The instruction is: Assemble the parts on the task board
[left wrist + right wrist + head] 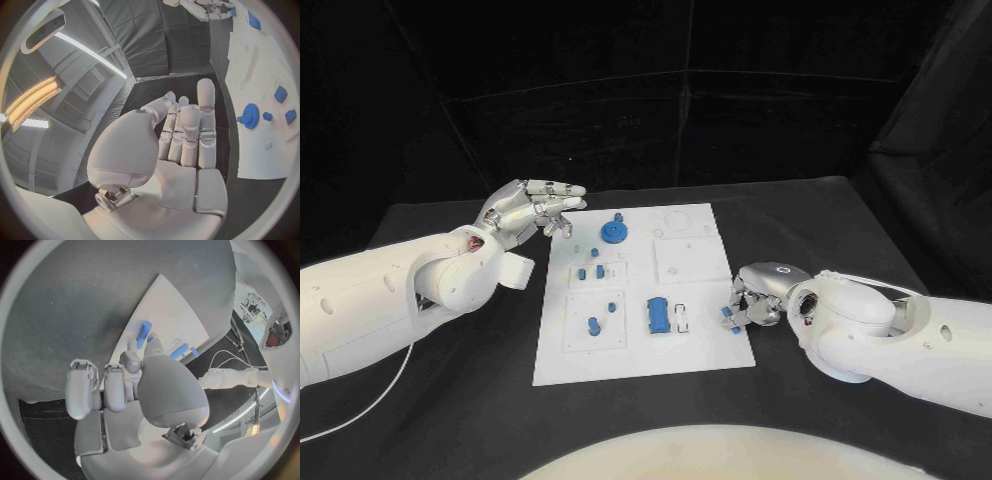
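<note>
Task board [689, 345] lay mid-table. Blue gear [615, 234] stood near far end; several small blue parts [594, 270] sat in left column; larger blue block [656, 315] sat near middle. Right-side plates looked unfilled, so assembly judged partly done.

Right hand [759, 300] hovered above board's right edge, pinching small blue peg [144, 330].

Left hand [531, 212] hovered off far left corner, fingers extended, holding nothing.

Black table [459, 400] offered open room around board.
</note>
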Robot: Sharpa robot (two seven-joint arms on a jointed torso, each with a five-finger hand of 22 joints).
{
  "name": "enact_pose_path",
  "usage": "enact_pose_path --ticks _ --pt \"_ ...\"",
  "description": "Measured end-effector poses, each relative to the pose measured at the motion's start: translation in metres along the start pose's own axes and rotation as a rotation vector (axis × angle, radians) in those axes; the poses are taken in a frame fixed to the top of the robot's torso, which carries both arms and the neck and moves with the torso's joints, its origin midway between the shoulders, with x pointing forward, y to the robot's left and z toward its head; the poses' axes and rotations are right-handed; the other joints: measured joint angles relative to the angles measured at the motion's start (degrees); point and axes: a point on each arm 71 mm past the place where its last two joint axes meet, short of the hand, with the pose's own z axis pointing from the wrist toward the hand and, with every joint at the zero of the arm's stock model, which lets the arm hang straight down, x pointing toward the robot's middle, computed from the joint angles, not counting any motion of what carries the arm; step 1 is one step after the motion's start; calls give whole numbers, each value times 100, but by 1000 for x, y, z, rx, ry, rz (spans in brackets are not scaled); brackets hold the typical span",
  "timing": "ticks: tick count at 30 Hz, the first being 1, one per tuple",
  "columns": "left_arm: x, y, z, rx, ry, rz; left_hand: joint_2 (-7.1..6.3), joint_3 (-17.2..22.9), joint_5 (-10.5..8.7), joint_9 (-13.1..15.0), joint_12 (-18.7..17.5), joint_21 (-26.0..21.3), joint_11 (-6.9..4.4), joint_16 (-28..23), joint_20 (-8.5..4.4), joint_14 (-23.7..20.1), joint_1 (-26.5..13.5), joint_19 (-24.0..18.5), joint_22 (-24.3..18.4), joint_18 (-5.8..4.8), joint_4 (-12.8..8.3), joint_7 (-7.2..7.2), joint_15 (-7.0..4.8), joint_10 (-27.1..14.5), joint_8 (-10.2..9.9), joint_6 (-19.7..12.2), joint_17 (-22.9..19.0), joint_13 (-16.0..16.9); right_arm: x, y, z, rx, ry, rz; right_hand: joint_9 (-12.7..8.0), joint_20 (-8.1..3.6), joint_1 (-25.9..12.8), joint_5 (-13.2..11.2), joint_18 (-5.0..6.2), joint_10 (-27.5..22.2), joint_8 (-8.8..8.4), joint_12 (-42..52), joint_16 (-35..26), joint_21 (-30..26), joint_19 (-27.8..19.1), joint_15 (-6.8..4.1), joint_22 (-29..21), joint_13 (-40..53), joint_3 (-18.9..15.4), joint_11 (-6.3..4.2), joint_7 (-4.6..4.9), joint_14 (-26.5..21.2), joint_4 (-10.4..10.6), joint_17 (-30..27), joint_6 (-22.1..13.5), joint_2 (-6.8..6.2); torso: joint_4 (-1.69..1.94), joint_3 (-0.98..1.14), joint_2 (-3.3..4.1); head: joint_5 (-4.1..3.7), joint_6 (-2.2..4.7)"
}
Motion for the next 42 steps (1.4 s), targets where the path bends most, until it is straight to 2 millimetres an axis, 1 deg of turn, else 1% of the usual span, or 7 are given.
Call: enact_pose_path --ticks 9,15,25,28,33,35,42 --pt "0 0 0 -1 1 -1 0 0 0 0 0 0 0 0 0 0 0 0 0 0 0 0 0 0 0 0 1 0 0 7 1 -12 7 -41 27 0 431 502 0 -20 39 -50 0 0 0 -4 0 -12 171 -20 14 -4 -249 0 16 140 1 -4 0 -4 -5" --pt "0 0 -1 -2 2 -1 0 0 0 0 0 0 0 0 0 0 0 0 1 0 0 0 0 0 0 0 1 0 0 16 2 -27 -3 -49 -23 -64 823 -131 0 -83 10 -133 0 0 1 -77 0 -54 841 -60 -22 -6 -626 -1 35 278 5 -6 1 10 -7" --pt "0 0 -1 -2 2 -2 0 0 0 0 0 0 0 0 0 0 0 0 1 0 0 0 0 0 0 0 1 0 2 19 -2 -35 -29 -3 -120 -64 846 -87 0 -83 -218 -190 0 0 1 -85 0 -112 2176 -59 7 1 -515 -1 -63 255 9 -1 1 43 -3" --pt "0 0 -1 -2 3 -2 0 0 0 0 0 0 0 0 0 0 0 0 2 0 0 0 0 0 0 0 1 0 3 20 -5 -37 -29 39 -1670 -64 717 45 -1 -61 -223 -202 0 0 0 -85 0 -104 2702 -38 33 2 -455 -1 -37 126 9 -1 0 47 1" --pt "0 1 0 -2 4 -3 0 0 0 0 0 0 0 0 0 0 0 0 2 0 0 0 0 0 0 0 1 0 2 28 -9 -57 -38 123 -1481 -63 276 88 0 -17 -189 -210 0 0 0 -82 0 -55 3092 -41 29 -3 -300 -2 26 -295 9 -1 -1 67 12" --pt "0 1 0 -3 4 -3 0 0 0 0 0 0 0 0 0 1 0 0 2 0 0 0 0 0 0 0 1 0 1 33 -10 -71 -51 166 -459 -63 156 84 0 -17 -225 -205 0 0 0 -85 0 -56 3129 -42 29 -3 -264 -2 28 -369 9 -2 -1 71 15" --pt "1 1 0 -3 6 -4 0 0 0 0 0 0 0 0 0 1 0 0 2 0 0 0 0 0 0 0 2 0 -2 43 -9 -97 -83 246 -94 -63 19 84 -1 -17 -225 -177 0 0 0 -85 0 -45 3196 -42 9 -3 -203 -2 49 -492 10 -5 -1 85 16"
